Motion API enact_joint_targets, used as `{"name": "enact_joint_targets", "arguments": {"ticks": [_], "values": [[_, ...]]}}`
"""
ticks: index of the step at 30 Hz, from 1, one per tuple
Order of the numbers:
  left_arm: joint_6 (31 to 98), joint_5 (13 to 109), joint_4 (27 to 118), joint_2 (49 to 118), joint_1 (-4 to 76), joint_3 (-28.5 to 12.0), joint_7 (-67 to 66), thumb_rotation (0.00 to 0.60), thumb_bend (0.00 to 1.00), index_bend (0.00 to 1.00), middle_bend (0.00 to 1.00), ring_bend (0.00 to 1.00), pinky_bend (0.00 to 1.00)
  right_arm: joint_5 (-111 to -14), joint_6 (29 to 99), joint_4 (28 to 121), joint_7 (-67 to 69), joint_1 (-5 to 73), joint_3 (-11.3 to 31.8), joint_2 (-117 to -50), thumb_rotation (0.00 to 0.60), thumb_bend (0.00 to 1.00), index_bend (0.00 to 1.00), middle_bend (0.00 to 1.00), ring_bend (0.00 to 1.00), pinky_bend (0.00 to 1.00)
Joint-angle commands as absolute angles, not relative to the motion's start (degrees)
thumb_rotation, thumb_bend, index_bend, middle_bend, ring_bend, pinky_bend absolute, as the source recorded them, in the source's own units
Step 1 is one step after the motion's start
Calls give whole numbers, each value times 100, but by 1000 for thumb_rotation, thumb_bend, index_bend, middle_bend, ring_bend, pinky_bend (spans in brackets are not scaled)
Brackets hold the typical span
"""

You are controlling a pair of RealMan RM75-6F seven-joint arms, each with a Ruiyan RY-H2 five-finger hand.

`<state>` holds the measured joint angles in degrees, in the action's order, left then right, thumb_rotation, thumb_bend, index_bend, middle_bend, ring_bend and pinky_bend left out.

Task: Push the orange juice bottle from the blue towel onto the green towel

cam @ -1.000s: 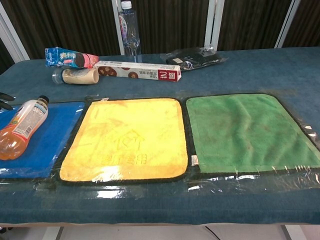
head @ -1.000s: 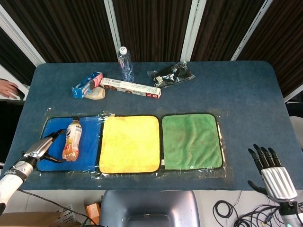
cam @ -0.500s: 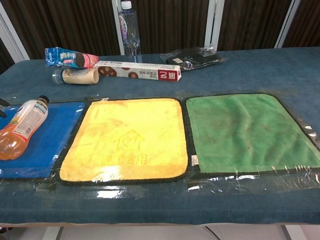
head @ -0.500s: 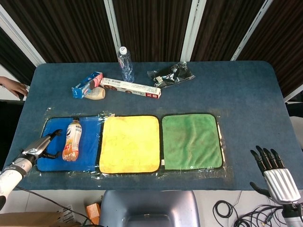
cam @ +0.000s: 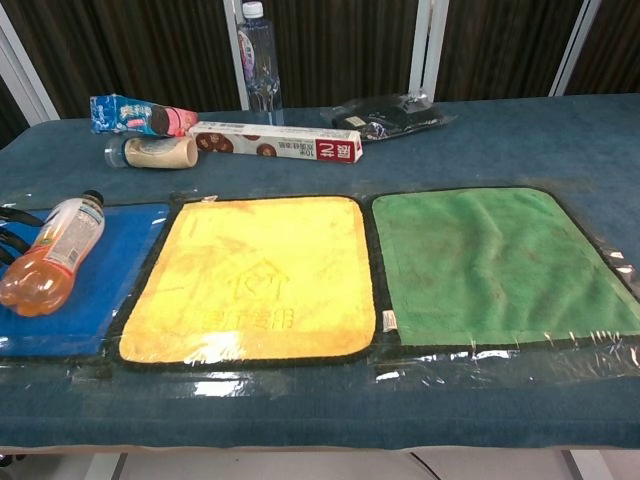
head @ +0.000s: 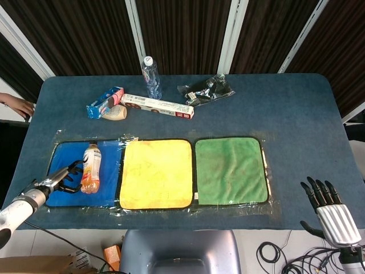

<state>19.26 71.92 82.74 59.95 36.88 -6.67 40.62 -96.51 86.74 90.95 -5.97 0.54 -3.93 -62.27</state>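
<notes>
Three towels lay side by side on the table (head: 296, 114): blue towel (head: 108, 171), yellow towel (head: 157, 171), green towel (head: 231, 169). Lay on its side on the blue towel, cap pointing away from the robot: orange juice bottle (head: 90, 168), white label wrapped round the middle, printing too small to read. Rested against the bottle's left flank with dark fingers spread and clamped on nothing: left hand (head: 63, 178), only its fingertips (cam: 12, 232) showing at the edge of the chest view. Hung off the near right corner of the table, fingers apart and pointing up, holding nothing: right hand (head: 328, 208). Stood upright at the far side: clear water bottle (head: 150, 77), label unreadable. Lay nearby: long red and white box (cam: 275, 141) with large white characters near one end, legible only as something like "N2"; blue snack packet (head: 105, 101); beige bottle (cam: 155, 152); black crinkled bag (head: 206, 89). Compared with a second before, had shifted slightly toward the yellow towel and turned a little: the bottle, with the left hand brought in closer behind it.
</notes>
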Motion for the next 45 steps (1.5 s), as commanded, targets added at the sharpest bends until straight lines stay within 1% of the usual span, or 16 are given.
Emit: {"name": "enact_joint_targets", "arguments": {"ticks": [1, 6, 12, 15, 19, 21, 24, 27, 31, 35, 38, 41, 45], "values": [[1569, 7495, 8254, 6063, 3737, -942, 4658, 590, 422, 84, 207, 173, 289, -9641, 8676, 9084, -584, 50, -388, -6223, 600, 92, 0, 0, 0, 0], [1302, 7821, 8254, 6165, 3762, -1227, 5407, 596, 424, 84, 207, 173, 290, -9637, 8644, 9085, -590, 64, -386, -6222, 600, 92, 0, 0, 0, 0], [998, 7987, 7966, 6351, 3813, -1576, 6275, 567, 429, 84, 207, 174, 290, -9615, 8673, 9078, -550, 46, -375, -6214, 600, 92, 0, 0, 0, 0], [977, 7990, 7639, 6552, 3820, -1766, 6640, 566, 425, 84, 207, 174, 290, -9608, 8648, 9075, -549, 53, -378, -6212, 600, 92, 0, 0, 0, 0], [880, 7951, 7000, 6924, 3936, -1910, 6882, 563, 423, 84, 207, 174, 290, -9624, 8660, 9076, -535, 51, -381, -6205, 600, 92, 0, 0, 0, 0], [737, 7867, 6706, 7110, 4019, -1981, 6962, 562, 423, 84, 207, 174, 290, -9619, 8680, 9066, -520, 42, -375, -6203, 600, 93, 0, 0, 0, 0], [426, 7730, 6520, 7260, 4085, -2134, 6995, 565, 423, 84, 213, 176, 290, -9598, 8702, 9052, -486, 30, -363, -6196, 600, 92, 0, 0, 0, 0], [218, 7670, 6499, 7330, 4062, -2311, 6760, 568, 424, 84, 215, 181, 295, -9566, 8699, 9039, -464, 28, -348, -6192, 600, 93, 0, 0, 0, 0], [-52, 7468, 6669, 7334, 3973, -2601, 6375, 569, 425, 83, 215, 181, 343, -9540, 8662, 9041, -475, 45, -335, -6195, 600, 92, 0, 0, 0, 0], [-500, 7042, 6863, 7346, 3820, -3097, 5819, 594, 426, 63, 215, 181, 385, -9527, 8614, 9056, -504, 66, -332, -6199, 600, 92, 0, 0, 0, 0], [-766, 6766, 6889, 7419, 3721, -3402, 5318, 600, 426, 48, 215, 181, 390, -9525, 8620, 9065, -503, 63, -330, -6194, 600, 92, 0, 0, 0, 0], [-1172, 6395, 6804, 7501, 3647, -3697, 4700, 600, 426, 39, 215, 181, 390, -9531, 8627, 9064, -491, 56, -337, -6186, 600, 93, 0, 0, 0, 0], [-1326, 6042, 6718, 7524, 3555, -3859, 4125, 600, 426, 34, 215, 180, 390, -9536, 8639, 9051, -456, 51, -339, -6178, 600, 93, 0, 0, 0, 0]]}}
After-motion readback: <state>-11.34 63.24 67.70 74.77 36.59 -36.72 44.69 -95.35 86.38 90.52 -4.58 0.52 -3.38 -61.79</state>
